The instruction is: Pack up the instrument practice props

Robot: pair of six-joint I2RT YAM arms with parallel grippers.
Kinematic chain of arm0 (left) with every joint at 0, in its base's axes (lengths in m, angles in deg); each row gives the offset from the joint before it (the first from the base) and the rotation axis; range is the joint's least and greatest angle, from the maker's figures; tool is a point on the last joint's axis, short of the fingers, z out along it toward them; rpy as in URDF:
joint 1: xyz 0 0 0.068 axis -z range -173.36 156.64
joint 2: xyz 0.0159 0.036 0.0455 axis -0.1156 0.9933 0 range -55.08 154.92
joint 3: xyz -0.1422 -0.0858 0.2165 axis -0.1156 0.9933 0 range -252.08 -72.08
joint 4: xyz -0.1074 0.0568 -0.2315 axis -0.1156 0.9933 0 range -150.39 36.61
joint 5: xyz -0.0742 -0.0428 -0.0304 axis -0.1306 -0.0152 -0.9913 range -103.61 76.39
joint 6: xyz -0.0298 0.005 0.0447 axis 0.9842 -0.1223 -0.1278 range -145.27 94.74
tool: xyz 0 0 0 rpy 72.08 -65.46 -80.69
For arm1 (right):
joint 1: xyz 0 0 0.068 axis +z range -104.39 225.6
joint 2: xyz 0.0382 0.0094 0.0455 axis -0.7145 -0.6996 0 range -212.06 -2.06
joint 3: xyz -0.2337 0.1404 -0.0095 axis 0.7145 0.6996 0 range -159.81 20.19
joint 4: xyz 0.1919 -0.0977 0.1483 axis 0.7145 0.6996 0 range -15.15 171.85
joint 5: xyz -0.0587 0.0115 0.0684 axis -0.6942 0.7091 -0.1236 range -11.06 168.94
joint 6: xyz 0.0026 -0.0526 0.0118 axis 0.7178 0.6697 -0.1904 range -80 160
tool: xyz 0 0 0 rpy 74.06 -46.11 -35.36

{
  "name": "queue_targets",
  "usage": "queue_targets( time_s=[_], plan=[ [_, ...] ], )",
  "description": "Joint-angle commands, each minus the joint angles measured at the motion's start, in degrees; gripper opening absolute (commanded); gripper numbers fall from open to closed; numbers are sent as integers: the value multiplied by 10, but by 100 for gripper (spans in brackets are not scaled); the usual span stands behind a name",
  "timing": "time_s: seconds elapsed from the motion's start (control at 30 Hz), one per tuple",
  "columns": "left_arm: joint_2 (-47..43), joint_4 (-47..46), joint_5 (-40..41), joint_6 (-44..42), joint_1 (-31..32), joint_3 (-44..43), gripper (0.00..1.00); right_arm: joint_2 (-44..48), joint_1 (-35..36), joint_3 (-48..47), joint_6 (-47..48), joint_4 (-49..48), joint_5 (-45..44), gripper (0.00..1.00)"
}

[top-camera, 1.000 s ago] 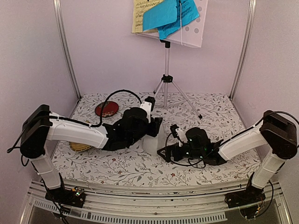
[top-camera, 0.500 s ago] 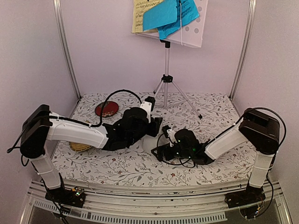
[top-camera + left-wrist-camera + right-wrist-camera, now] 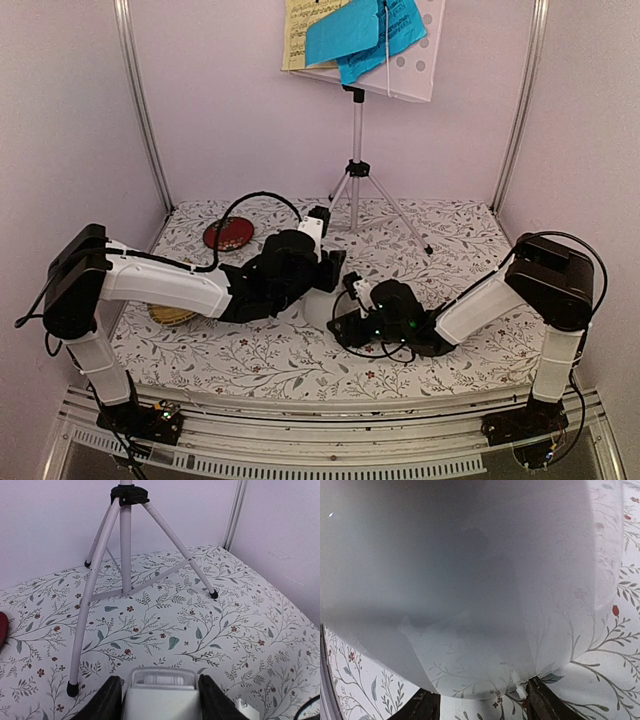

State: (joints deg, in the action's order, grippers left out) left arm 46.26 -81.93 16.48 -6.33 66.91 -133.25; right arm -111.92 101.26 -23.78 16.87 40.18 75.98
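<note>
You are pinching the metronome (image 3: pixel 159 702) in the left tool (image 3: pixel 160 680), one finger pressing on each flank; the metronome is standing on the counter (image 3: pixel 460 240) in front of the stand (image 3: pixel 357 140), near the foot of one leg; your right tool (image 3: pixel 345 322) is lying low on the counter, also in front of the stand, close up against the metronome's base; in its own view the white body is filling nearly everything, with the two fingers (image 3: pixel 427 705) showing apart at the bottom edge, and I cannot tell whether they are gripping it or only flanking it; the sheets (image 3: pixel 350 30), blue and pale yellow, are resting on the stand's desk; the dish (image 3: pixel 228 235) is lying left of the stand; the tray (image 3: pixel 170 316) is peeking out from under your left arm, well left of the stand and nearer you.
</note>
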Motion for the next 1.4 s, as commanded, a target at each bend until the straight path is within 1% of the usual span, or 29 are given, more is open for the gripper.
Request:
queue_targets(
  time_s=[0.0, 0.07, 0.13, 0.17, 0.2, 0.27, 0.33, 0.4, 0.43, 0.53, 0.63, 0.67, 0.77, 0.9, 0.97, 1.07, 1.2, 1.23, 1.3, 1.33, 1.37],
  plan=[
    [7, 16, -4, 5, 8, -12, 49, -8, 3, -12, 3, -16, -21, 53],
    [8, 17, -4, 6, 9, -12, 49, -8, 3, -12, 3, -16, -22, 47],
    [7, 17, -3, 7, 10, -12, 49, -7, 4, -11, 3, -16, -24, 46],
    [6, 18, -2, 5, 9, -12, 49, -5, 5, -10, 2, -15, -24, 47],
    [5, 18, -3, 4, 9, -11, 49, -2, 4, -8, 3, -15, -24, 53],
    [-1, 18, -6, -2, 9, -9, 55, 19, 4, 3, 3, -16, -24, 68],
    [-16, 17, -13, -12, 10, -5, 66, 51, 5, 24, 7, -17, -27, 83],
    [-42, 14, -22, -23, 9, 5, 77, 96, 4, 56, 19, -17, -33, 91],
    [-60, 12, -25, -28, 10, 13, 82, 122, 4, 74, 25, -16, -37, 94],
    [-128, 1, -37, -39, 8, 53, 91, 202, 0, 122, 53, -3, -46, 100],
    [-202, 1, -63, -38, -7, 94, 97, 268, -17, 132, 77, 19, -23, 99],
    [-230, 12, -85, -27, -20, 104, 98, 286, -32, 127, 86, 23, 4, 99],
    [-277, 56, -158, 20, -76, 128, 98, 287, -63, 77, 115, 52, 87, 99],
    [-347, 63, -184, 45, -120, 188, 98, 240, -86, -14, 155, 89, 148, 99],
    [-384, 75, -191, 57, -136, 211, 98, 200, -92, -62, 180, 109, 162, 99],
    [-428, 90, -188, 75, -148, 245, 98, 143, -99, -140, 207, 149, 188, 99],
    [-477, 105, -184, 88, -156, 273, 98, 83, -101, -204, 249, 195, 238, 100],
    [-485, 109, -184, 88, -158, 277, 98, 74, -101, -214, 253, 206, 245, 98],
    [-495, 118, -186, 88, -161, 281, 98, 61, -100, -227, 260, 217, 255, 92],
    [-498, 121, -186, 87, -163, 282, 98, 57, -100, -230, 261, 219, 254, 87],
    [-500, 124, -186, 86, -164, 282, 98, 54, -99, -232, 260, 221, 248, 80]
  ],
)
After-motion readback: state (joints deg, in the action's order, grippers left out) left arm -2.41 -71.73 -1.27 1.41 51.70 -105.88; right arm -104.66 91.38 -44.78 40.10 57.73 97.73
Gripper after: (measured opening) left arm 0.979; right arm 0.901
